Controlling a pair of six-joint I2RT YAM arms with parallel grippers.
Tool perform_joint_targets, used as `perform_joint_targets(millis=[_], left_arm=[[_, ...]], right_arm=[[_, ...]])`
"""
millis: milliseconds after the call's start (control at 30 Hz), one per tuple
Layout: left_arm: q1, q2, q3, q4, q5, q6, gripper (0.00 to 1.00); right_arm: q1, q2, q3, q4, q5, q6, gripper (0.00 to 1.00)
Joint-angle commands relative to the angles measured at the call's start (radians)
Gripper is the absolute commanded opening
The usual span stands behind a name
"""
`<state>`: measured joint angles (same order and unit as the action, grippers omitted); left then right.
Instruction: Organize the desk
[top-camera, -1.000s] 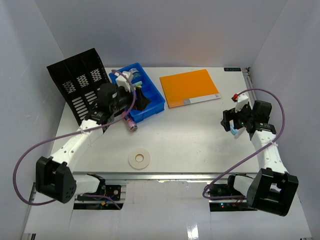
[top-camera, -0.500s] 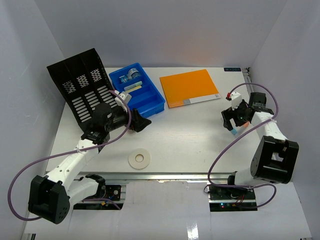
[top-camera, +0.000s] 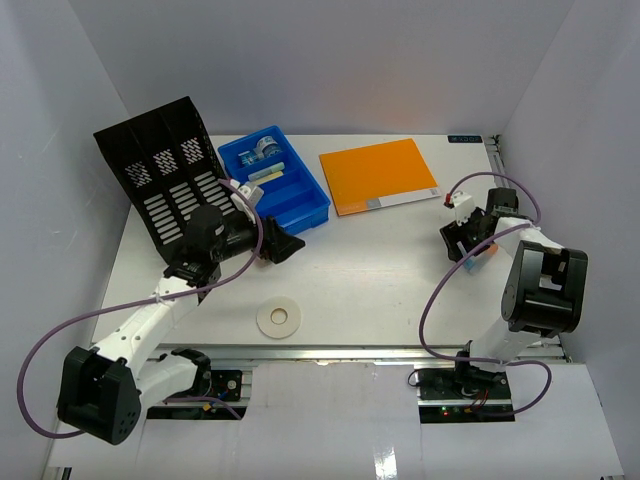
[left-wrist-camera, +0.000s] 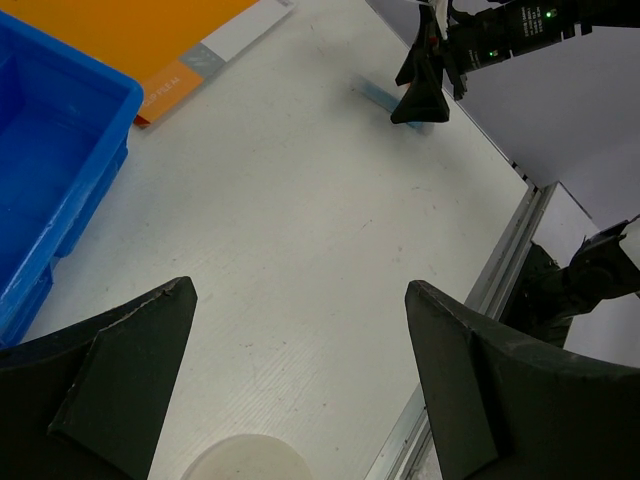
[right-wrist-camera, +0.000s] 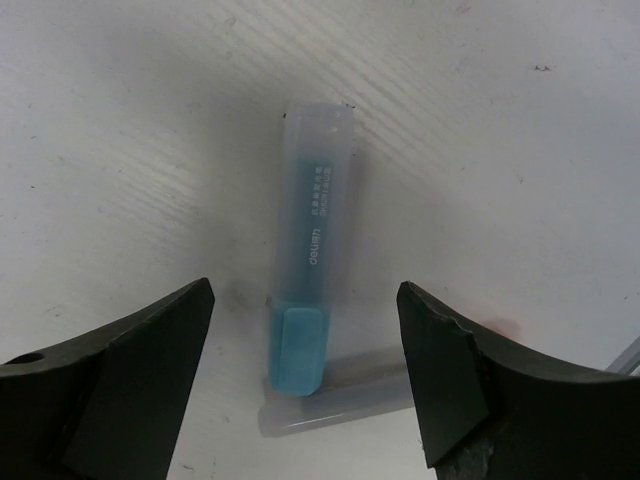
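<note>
Left gripper (top-camera: 290, 247) withdrawn from blue tray (top-camera: 305, 216); small items (top-camera: 263, 150) inside.

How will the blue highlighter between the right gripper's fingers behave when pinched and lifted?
Probably stiff and light: the highlighter looks like a hard-plastic body. Its smooth, translucent casing might slip in the pinch. It lies flat on the desk and looks flattish, so rolling seems unlikely.

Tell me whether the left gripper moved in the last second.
Yes. The left gripper pulled back off the blue tray toward the near edge of the desk, now beside the tray's near corner.
</note>
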<state>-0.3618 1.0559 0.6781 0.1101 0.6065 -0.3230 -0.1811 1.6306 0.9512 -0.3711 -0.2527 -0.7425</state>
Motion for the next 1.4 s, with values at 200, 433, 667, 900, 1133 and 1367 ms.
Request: perform_joint_targets(millis=[200, 433, 667, 900, 1133, 1367], left_arm=[[0.003, 0.042, -0.067, 0.206, 0.123, -0.173, 0.96], [0.003, 0.068, -0.098, 0.316, 0.115, -0.37, 0.95], [-0.028, 0.056, -0.127, 0.389, 0.008, -0.542, 0.92], [-0.159, 0.125, -0.074, 0.392, -0.153, -0.6, 0.91], [-0.274, 0.282, 0.009, 0.446, -0.291, -0.636, 0.9], [-0.35, 0.447, 0.111, 0.479, -0.37, -0.664, 0.9]], right_arm=[[0.011, 0.07, -0.017, 0.07, 0.009, -0.034, 0.61], [0.021, 0.084, -0.027, 0.075, -0.009, -0.037, 0.44], [0.027, 0.1, -0.04, 0.063, -0.052, -0.037, 0.24], [0.033, 0.044, -0.02, -0.03, -0.208, -0.033, 0.15], [0.072, -0.082, 0.03, -0.171, -0.413, 0.003, 0.13], [0.171, -0.202, 0.021, -0.206, -0.606, 0.106, 0.13]])
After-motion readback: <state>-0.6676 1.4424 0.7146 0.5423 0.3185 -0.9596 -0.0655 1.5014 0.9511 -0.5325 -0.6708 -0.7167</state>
